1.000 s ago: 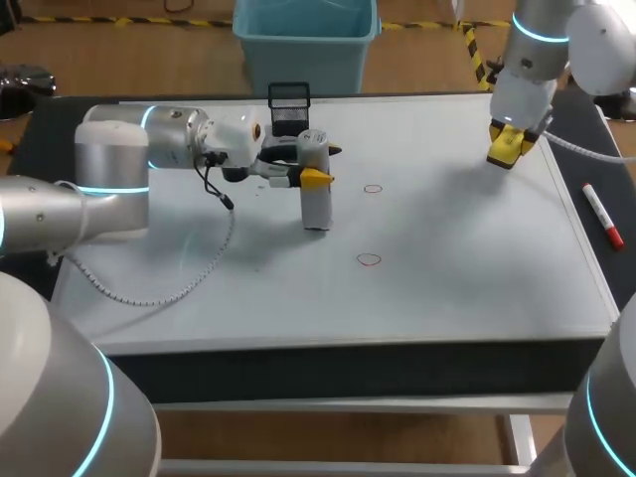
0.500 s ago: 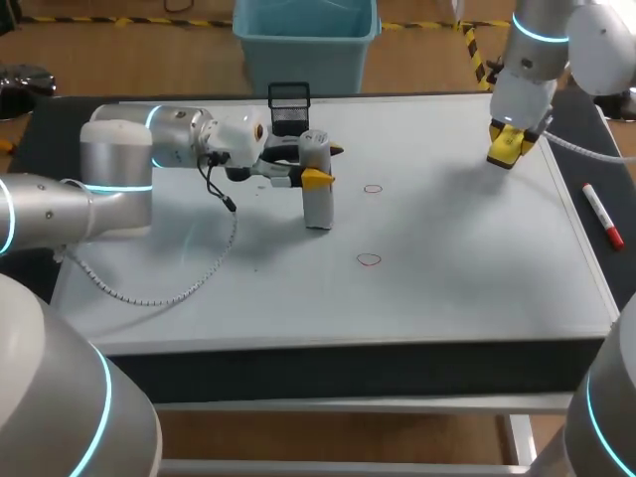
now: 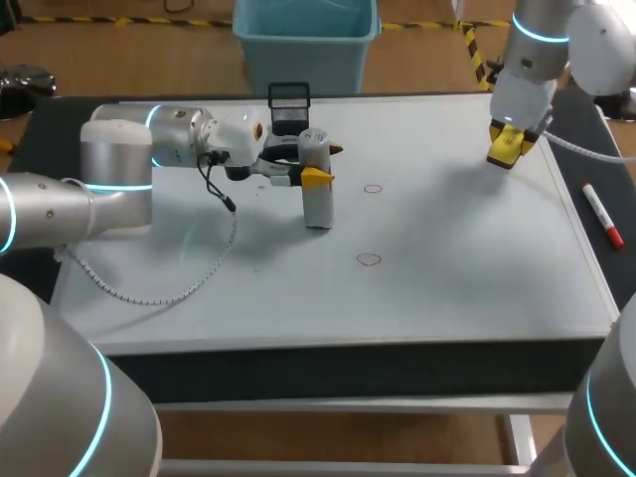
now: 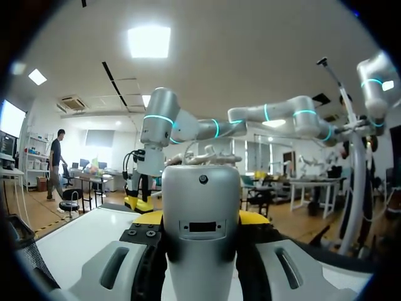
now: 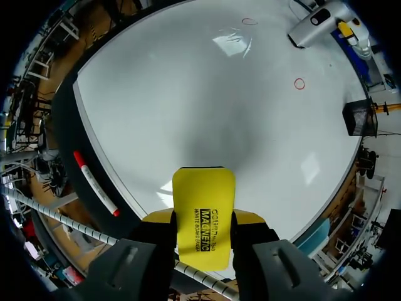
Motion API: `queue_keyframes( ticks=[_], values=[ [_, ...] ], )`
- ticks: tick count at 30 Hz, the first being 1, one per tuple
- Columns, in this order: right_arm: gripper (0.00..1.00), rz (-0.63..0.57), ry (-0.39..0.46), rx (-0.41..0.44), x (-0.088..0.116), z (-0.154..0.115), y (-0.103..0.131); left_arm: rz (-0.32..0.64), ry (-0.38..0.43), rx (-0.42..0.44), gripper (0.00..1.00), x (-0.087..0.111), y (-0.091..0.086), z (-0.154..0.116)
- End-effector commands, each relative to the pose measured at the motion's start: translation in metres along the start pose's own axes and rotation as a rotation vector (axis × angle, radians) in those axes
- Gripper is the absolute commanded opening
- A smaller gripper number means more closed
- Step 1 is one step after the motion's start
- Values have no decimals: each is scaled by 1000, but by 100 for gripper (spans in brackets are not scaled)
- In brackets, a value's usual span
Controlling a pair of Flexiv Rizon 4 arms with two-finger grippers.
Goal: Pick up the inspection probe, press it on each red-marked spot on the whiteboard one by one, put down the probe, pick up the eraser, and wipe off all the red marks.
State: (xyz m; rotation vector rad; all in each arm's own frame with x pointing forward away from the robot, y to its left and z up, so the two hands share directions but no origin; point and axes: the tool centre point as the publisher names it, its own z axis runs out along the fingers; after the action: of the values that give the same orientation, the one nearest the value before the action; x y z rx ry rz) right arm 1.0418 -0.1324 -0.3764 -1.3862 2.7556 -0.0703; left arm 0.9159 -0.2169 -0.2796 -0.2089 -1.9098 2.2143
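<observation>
Grips the inspection probe (image 3: 316, 189) in the left jaws, clamped on its upper body from two sides, left of centre in the upper half of the frame. Holds it upright, long axis vertical, foot down at the whiteboard (image 3: 447, 288); cannot tell whether foot and board touch. Calls, by judgement, for a short carry toward the right: upper red mark (image 3: 373, 188) near the probe on its right, lower red mark (image 3: 369, 259) farther toward the bottom of the frame, also right of it. Grips the yellow eraser (image 3: 507, 145) in the right jaws, clamped likewise, at the upper right, well apart from both marks; leaves the left arm much the nearer. Counts one probe, one eraser, two red marks, one red marker pen (image 3: 602, 215) lying on the dark strip of the surface (image 3: 616, 268) at the right edge, and one black mesh holder (image 3: 289, 105) at the board's far edge, just behind the probe.
</observation>
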Motion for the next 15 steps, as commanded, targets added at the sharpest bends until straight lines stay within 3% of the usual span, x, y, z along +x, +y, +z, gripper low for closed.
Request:
queue_keyframes(
  ticks=[1,8,15],
  values=[
    [0,-2,3,1,1,-1,0,-1,2,2,0,-1,2,-1],
    [0,-2,3,1,1,-1,0,4,-5,-8,0,0,-1,0],
    [0,-2,3,1,1,-1,0,12,-26,-6,0,-1,-21,-7]
  ],
)
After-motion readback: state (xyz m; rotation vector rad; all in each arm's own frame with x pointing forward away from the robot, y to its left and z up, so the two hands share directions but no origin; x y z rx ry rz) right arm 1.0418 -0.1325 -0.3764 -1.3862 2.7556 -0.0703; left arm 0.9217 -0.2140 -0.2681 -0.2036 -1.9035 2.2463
